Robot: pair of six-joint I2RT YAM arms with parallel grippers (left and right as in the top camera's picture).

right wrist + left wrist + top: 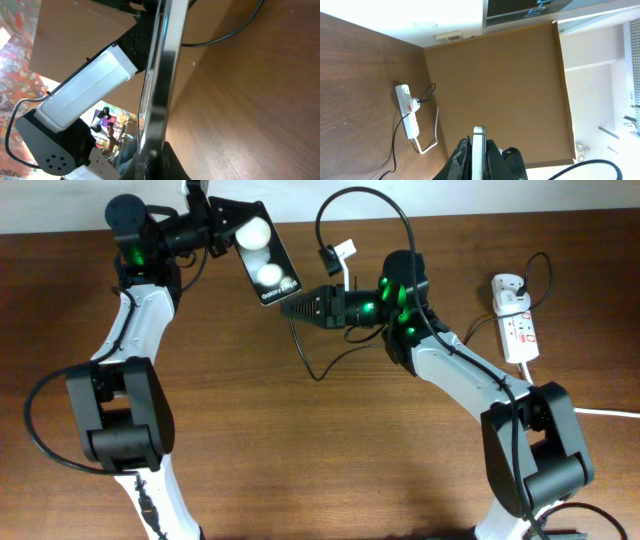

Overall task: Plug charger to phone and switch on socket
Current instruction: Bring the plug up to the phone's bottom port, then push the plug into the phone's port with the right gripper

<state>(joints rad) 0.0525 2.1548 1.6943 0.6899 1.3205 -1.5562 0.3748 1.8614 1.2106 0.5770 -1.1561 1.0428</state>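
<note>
Two arms meet over the tabletop (330, 450) in the overhead view. The left fingers (222, 235) are clamped on the upper end of the phone (265, 260), which is lifted and tilted. Its glossy black face carries two round glare spots. At its lower end white lettering reads "Galaxy"; the rest is too small to read. The right fingers (292, 308) point at that lower end from just beside it. They are drawn nearly together on the charger (314, 376), whose thin black cable loops over the wood below the phone; the plug tip is too small to make out. Well to the right of the phone lies the power strip (518, 330), white with red markings. A white adapter (507, 285) is plugged in at its far end, and a thick white cord (600, 411) leads off it.

From the left wrist, the phone (479, 145) is seen edge-on, pinched between dark fingers. The power strip (409, 117) lies on the wood to the left of the phone.

From the right wrist, the phone's silvery edge (160, 75) runs top to bottom. The fingers are a dark shape at the bottom, and their gap cannot be told here.
</note>
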